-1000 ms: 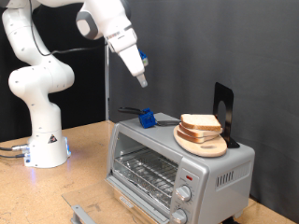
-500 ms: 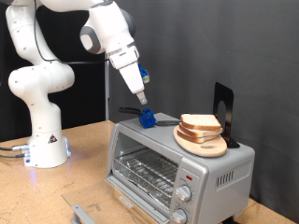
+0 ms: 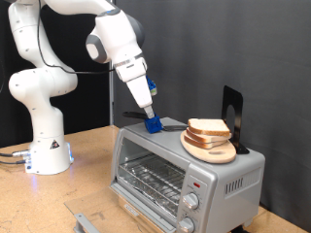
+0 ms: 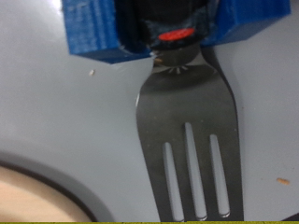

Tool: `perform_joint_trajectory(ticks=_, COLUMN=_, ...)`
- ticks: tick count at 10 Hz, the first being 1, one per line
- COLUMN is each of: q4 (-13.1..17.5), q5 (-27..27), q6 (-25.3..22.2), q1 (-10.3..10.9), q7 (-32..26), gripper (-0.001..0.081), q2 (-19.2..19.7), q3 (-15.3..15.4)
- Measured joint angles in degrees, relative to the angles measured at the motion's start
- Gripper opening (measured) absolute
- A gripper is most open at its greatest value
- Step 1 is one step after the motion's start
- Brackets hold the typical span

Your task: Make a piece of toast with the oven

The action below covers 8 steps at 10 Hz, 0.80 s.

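The silver oven (image 3: 199,175) stands at the exterior view's lower right, its front open and the wire rack (image 3: 151,181) showing. On its roof a round wooden plate (image 3: 210,151) carries the piece of toast (image 3: 208,127), stacked with two other slices. My gripper (image 3: 151,113) hangs just above a blue block (image 3: 154,123) at the roof's far left corner. That blue block (image 4: 98,33) grips the handle of a metal spatula (image 4: 190,131), which lies flat on the oven's roof. Nothing is held between the fingers.
A black upright stand (image 3: 231,115) rises behind the plate at the oven's far right. Two knobs (image 3: 192,203) sit on the oven's right panel. The lowered door (image 3: 92,217) juts out at the bottom. The robot's white base (image 3: 47,146) stands at left on the wooden table.
The arm has swung down, bringing the gripper from well above the oven to just over the blue block. Toast, plate and spatula have not moved.
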Motion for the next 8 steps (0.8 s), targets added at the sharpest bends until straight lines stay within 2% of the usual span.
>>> perform_joint_trajectory(ticks=8, q4=-0.23, q5=1.44, q6=0.01, q1=0.49, q7=-2.51, gripper=0.0682, q2=1.63, q3=0.02)
